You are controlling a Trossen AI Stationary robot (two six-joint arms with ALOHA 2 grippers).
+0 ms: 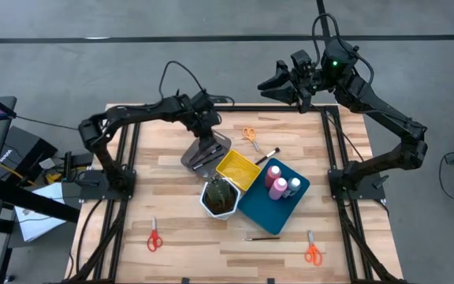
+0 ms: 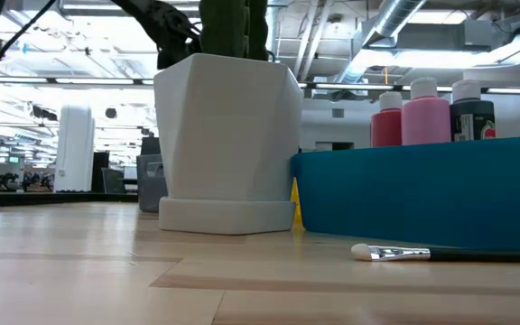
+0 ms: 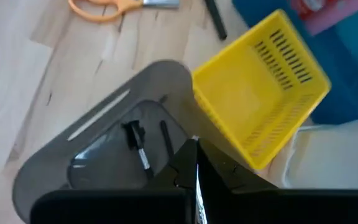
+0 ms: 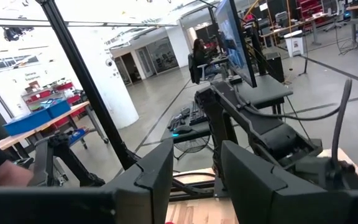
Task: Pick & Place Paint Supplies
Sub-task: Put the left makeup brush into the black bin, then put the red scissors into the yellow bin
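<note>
Table (image 1: 172,260): wood top, with three trays and a pot bunched in the middle and loose supplies around them.
Blue tray (image 1: 262,209): largest holder; two pink bottles (image 1: 276,180) and a small white-capped bottle (image 1: 294,186) stand in it, so that part looks done.
White pot (image 1: 219,199): touching the blue and yellow trays; not one of my supplies.
Yellow tray (image 1: 239,170): I see nothing in it.
Grey tray (image 3: 104,143): right under my left fingers; two thin dark brushes lie inside.
My left gripper (image 1: 205,143): low over the grey tray, fingers pressed together, a thin silvery thing between them.
My right gripper (image 1: 273,85): lifted beyond the table's far edge, fingers standing apart around air, waiting.
Scissors still out: orange pair (image 1: 251,137) near the far edge, red pair (image 1: 154,237) and another orange pair (image 1: 313,250) near the front.
Brushes still out: one (image 1: 267,155) beside the yellow tray, one (image 1: 262,237) in front of the blue tray.
Progress: I judge it about halfway; bottles placed, scissors and two brushes left.
</note>
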